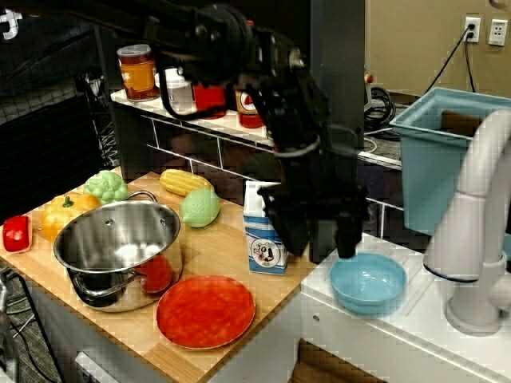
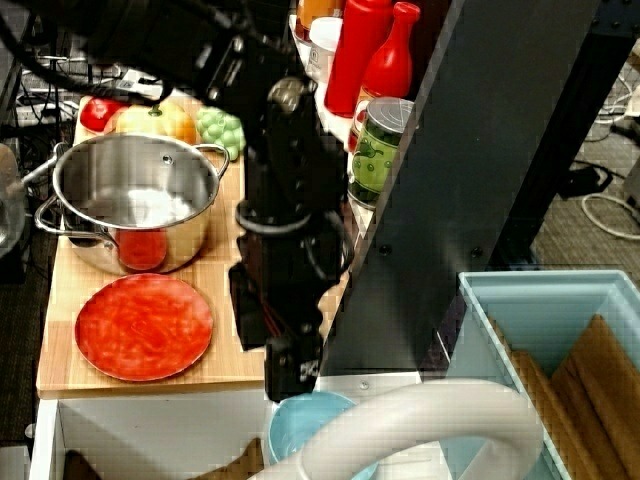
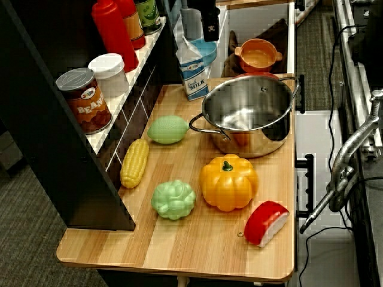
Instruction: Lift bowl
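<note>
The light-blue bowl (image 1: 369, 286) sits upright on the white counter, just right of the wooden board. In the view from above, only part of it shows under the white faucet. From the table's end, a sliver of the bowl (image 3: 206, 52) shows behind the milk carton. My black gripper (image 1: 321, 243) hangs open just over the bowl's left rim. One finger (image 1: 348, 241) is at the bowl's back-left edge, and the other is beside the carton. From above the gripper (image 2: 272, 345) stands right over the bowl's edge. Nothing is held.
A milk carton (image 1: 264, 231) stands close to the left of the gripper. A steel pot (image 1: 120, 247), a red plate (image 1: 205, 311) and toy vegetables fill the board. A white faucet (image 1: 479, 207) and a blue bin (image 1: 435, 152) stand right of the bowl. A shelf with cans and bottles runs behind.
</note>
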`<state>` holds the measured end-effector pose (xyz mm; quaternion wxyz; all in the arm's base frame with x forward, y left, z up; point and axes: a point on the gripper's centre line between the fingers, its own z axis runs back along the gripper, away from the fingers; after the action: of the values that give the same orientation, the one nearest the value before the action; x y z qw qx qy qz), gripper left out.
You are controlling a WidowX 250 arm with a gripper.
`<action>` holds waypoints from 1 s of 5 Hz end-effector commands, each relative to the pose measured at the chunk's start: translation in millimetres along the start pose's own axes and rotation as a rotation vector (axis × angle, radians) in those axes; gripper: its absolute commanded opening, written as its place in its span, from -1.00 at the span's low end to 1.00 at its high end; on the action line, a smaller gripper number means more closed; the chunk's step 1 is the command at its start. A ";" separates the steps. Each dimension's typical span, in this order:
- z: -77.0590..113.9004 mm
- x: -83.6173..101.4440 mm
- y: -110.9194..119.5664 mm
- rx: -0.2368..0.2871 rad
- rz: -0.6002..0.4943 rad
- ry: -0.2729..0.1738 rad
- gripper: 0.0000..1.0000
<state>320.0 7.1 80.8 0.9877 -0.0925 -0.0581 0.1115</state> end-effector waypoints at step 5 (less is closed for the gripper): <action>-25.2 14.6 0.2 0.019 0.124 -0.035 1.00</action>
<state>328.7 1.5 45.1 0.9799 -0.0831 -0.0460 0.1753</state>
